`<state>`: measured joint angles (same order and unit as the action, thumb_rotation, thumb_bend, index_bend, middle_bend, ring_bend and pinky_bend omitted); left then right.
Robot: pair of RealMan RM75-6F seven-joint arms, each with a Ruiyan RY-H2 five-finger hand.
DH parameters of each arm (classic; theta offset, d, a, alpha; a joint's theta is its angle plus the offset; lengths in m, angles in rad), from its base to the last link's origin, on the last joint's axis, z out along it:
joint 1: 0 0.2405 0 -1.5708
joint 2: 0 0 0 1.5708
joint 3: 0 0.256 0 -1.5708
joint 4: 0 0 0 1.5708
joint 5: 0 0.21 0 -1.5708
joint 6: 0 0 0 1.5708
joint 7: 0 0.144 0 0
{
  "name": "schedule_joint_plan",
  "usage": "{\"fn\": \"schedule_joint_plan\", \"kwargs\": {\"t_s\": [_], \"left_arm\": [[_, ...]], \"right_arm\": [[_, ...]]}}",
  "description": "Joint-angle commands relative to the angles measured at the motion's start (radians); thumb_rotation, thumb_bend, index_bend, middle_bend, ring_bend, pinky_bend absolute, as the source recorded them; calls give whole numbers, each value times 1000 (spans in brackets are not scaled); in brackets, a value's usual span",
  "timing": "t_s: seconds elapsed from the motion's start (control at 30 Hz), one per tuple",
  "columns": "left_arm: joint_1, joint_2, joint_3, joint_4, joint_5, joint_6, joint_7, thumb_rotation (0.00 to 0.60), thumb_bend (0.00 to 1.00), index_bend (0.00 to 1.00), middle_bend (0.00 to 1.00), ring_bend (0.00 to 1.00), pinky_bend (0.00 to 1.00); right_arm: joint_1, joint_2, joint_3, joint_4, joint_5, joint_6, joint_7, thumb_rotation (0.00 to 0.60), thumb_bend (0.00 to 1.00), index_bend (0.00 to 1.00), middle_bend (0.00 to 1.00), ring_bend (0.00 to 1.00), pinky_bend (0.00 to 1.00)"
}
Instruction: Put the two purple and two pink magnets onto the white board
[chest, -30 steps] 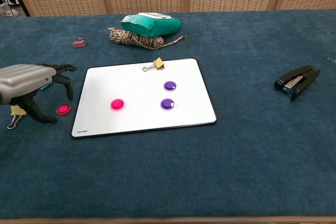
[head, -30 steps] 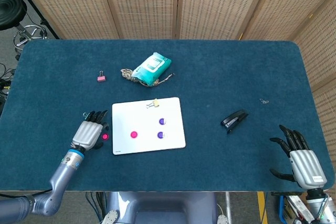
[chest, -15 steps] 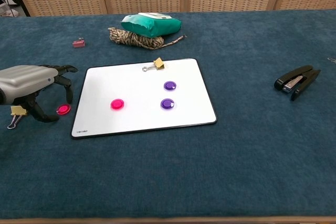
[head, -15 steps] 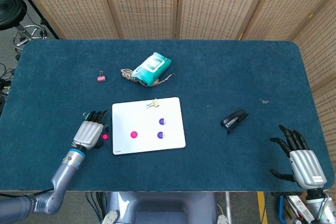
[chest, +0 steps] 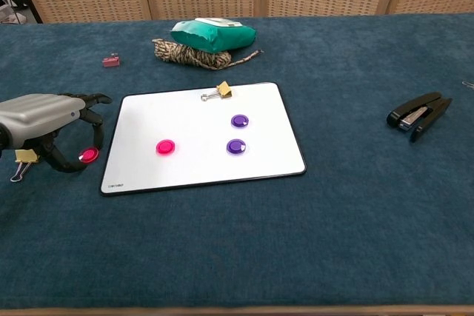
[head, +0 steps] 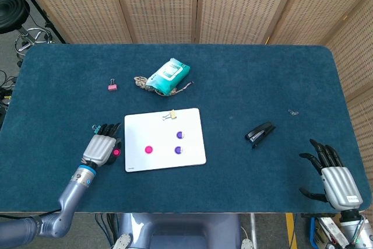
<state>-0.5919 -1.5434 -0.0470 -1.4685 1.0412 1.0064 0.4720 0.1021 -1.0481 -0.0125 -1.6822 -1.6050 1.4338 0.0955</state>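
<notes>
Left hand (chest: pixel 44 120) arched over pink magnet (chest: pixel 89 155) beside white board (chest: pixel 192 175) (grasp unclear, cannot tell); right hand (head: pixel 335 178) released, fingers spread.

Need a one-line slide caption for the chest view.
Left hand reaches over the last pink magnet beside the board, which already carries three.

Left hand (chest: pixel 46 120) has lowered and edged right; fingers now curl closely around the loose pink magnet (chest: pixel 89 155) beside the board.
</notes>
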Motion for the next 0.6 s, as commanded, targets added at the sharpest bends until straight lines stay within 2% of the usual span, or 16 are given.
{"fn": "schedule_joint_plan", "kwargs": {"t_s": [0.03,0.4,0.6], "left_arm": [[0,0,-1,1,0,1,3,600,330,566,0,0,0],[-15,16,-31,-24,-7,0,6,600,343,570,0,0,0],[-69,1,-96,0,-38,-43,-10,600,343,569,0,0,0]], "right_arm": [[0,0,0,0,0,0,0,600,0,230,0,0,0],[0,0,1,0,2,-2,-1,600,0,230,0,0,0],[0,1,1,-2,2,-1,-3,600,0,230,0,0,0]]}}
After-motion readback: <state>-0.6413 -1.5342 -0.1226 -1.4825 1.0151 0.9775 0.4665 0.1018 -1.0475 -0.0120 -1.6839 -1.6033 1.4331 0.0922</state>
